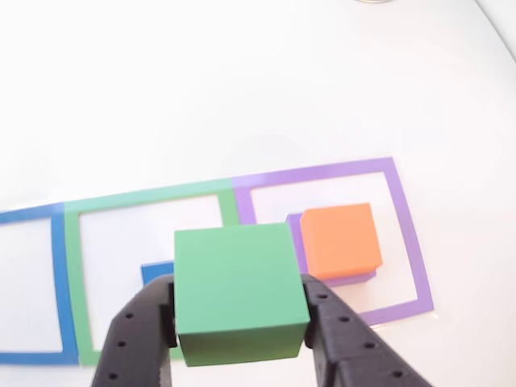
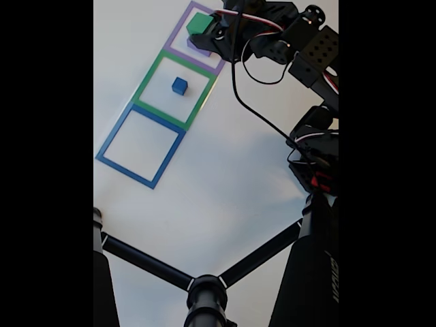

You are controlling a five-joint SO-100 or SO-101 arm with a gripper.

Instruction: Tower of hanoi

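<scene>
the matte green square block [image 1: 240,290] is held clamped between the two black perforated fingers [image 1: 141,334] of the gripper [image 1: 240,318], which is closed on opposite flat sides; in the other view it is seen lifted above the white table [image 1: 242,97]. the block is judged light, rigid and not fragile — the smooth faces could slip, so flat parallel sides are the right place for the hold.

just behind the left finger in that view, the small blue cube [image 2: 179,85] sits inside the green tape square outline [image 2: 176,90]. further right, the orange square block [image 1: 343,239] rests on the flat purple square block [image 1: 296,234] within the purple tape outline [image 1: 407,234]; its top is bare.

the blue tape outline [image 2: 139,144] holds nothing — open room. the stack's edges are judged the nearest obstruction.
</scene>
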